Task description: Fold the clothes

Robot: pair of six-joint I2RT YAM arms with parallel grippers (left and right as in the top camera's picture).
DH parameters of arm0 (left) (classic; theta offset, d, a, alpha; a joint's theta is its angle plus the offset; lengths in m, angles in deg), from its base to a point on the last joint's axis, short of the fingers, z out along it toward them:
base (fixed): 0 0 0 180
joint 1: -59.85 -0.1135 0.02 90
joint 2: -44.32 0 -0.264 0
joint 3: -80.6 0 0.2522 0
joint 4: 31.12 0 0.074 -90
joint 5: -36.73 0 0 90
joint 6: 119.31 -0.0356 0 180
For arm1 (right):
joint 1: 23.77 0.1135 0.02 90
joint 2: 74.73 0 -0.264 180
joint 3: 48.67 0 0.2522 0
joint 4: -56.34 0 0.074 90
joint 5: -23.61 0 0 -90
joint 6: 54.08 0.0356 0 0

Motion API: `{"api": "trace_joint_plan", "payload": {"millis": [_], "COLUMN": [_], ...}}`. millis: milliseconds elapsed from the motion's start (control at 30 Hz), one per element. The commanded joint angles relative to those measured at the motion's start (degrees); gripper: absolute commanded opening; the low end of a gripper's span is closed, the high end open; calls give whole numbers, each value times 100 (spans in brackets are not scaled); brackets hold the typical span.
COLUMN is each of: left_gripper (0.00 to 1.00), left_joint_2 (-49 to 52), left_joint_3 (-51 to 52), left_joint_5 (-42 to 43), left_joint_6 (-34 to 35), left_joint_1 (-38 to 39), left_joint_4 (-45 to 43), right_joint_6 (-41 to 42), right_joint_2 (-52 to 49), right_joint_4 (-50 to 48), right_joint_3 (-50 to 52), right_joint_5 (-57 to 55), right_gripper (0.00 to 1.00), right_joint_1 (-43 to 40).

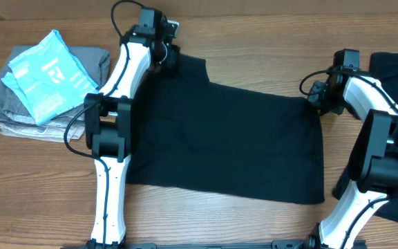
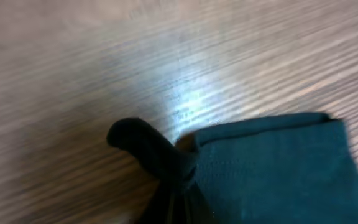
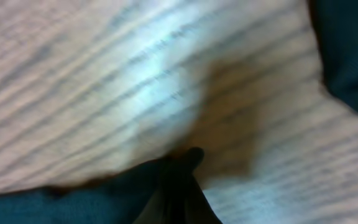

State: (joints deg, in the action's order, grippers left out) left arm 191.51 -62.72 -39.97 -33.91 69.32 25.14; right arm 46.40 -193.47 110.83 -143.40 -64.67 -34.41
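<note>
a black shirt (image 1: 226,138) lies spread flat in the middle of the table (image 1: 254,34), long side running left to right, near hem toward the arm bases, with a narrower part sticking out at its far left corner. the left fingers (image 1: 167,61) sit on that far left corner, closed tight on a pinch of the cloth. in the left wrist view the fabric gathers into a dark bunch at the pinch, and a flat stitched edge runs off to one side over the wood grain. the right fingers (image 1: 320,98) are at the shirt's far right corner, likewise clamped on its edge. the right wrist view is blurred but shows a dark pinch of cloth against bright wood. the left arm lies along the shirt's left edge, and the right arm stands just beside its right edge. more black cloth (image 1: 396,69) lies at the table's right end, partly under the right arm. at the left end, apart from the shirt, a light-blue garment (image 1: 47,76) with white print rests on folded grey and beige garments (image 1: 19,121).
</note>
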Motion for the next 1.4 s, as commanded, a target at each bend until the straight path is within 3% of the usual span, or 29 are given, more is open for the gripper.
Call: {"api": "trace_joint_plan", "payload": {"millis": [0,233,433,633,833,1133,1367], "left_gripper": [4,4,4,4,4,4,4], "left_joint_2": [-111,-111,-136,-260,-306,-645,-1687], "left_joint_3": [-551,-1320,-2352,-3075,-3434,-3252,-1547], "left_joint_5": [26,2,-31,-79,-750,-577,-688], "left_joint_6": [37,33,122,553,1032,1451,1539], "left_joint_1": [-109,-175,-175,-166,-160,-151,-142], "left_joint_4": [146,1054,2813,4277,5375,5434,5434], "right_joint_6": [-52,-52,-52,-52,-72,-66,-52], "right_joint_2": [-85,-85,-63,35,125,584,647], "right_joint_4": [-37,721,2006,2852,3318,3748,3939], "right_joint_3": [-369,-1196,-1840,-1886,-1886,-1884,-1834], "right_joint_5": [275,358,363,614,756,750,739], "right_gripper": [4,4,4,4,4,4,4], "right_joint_1": [7,7,7,7,7,7,7]}}
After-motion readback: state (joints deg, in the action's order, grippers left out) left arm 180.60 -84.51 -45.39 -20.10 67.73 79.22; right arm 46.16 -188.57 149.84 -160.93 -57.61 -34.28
